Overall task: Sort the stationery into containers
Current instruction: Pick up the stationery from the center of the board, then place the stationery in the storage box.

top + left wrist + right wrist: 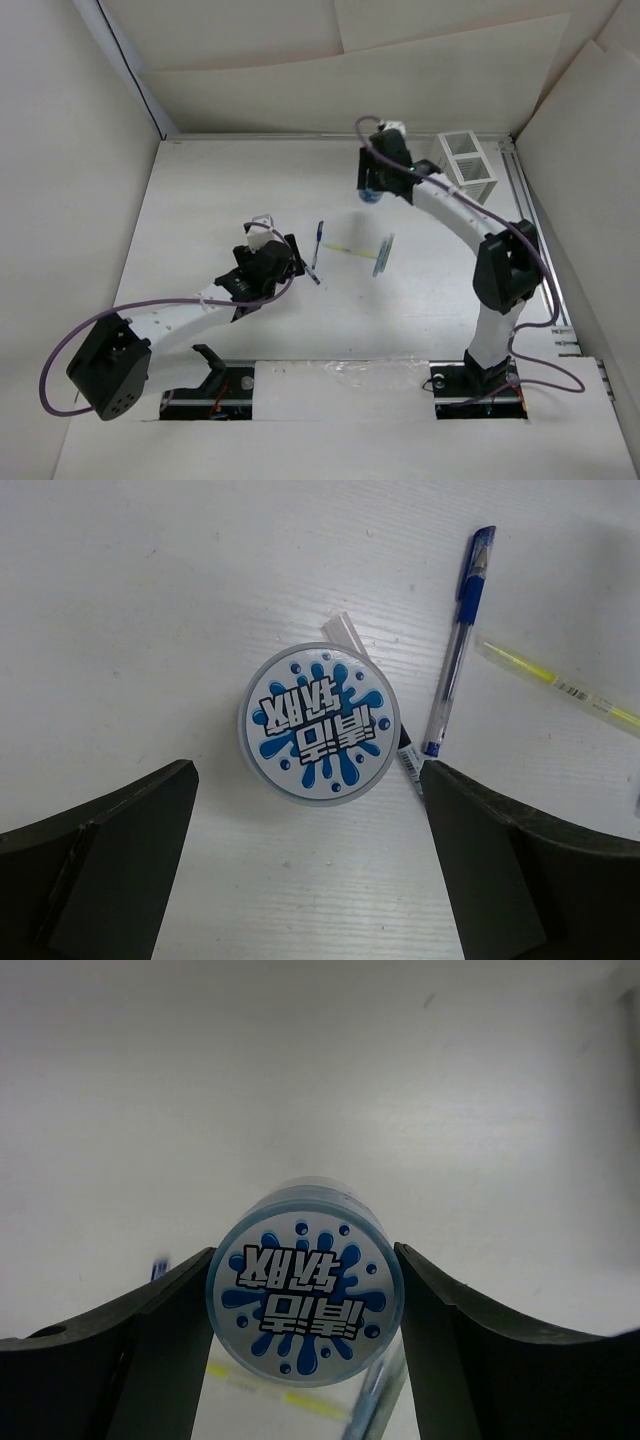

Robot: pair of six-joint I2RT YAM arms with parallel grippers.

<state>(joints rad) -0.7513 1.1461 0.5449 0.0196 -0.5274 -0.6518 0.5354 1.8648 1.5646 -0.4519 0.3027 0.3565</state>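
Note:
My right gripper (373, 192) is shut on a round blue-and-white roll (305, 1295) and holds it above the table, left of the white slatted organizer box (465, 163). My left gripper (310, 875) is open and hangs over the second roll (318, 723), which lies flat on the table just beyond the fingertips (130, 840). The dark blue pen (458, 645) and the pale-yellow stick (560, 685) lie right of that roll. In the top view the pen (317, 248), the yellow stick (345, 249) and the light-blue stick (383, 256) lie mid-table; my left gripper (270, 263) hides its roll there.
White walls close the table in on three sides. A metal rail (530, 215) runs along the right edge beside the organizer box. A thin dark barcoded piece (408, 760) sticks out from under the roll on the table.

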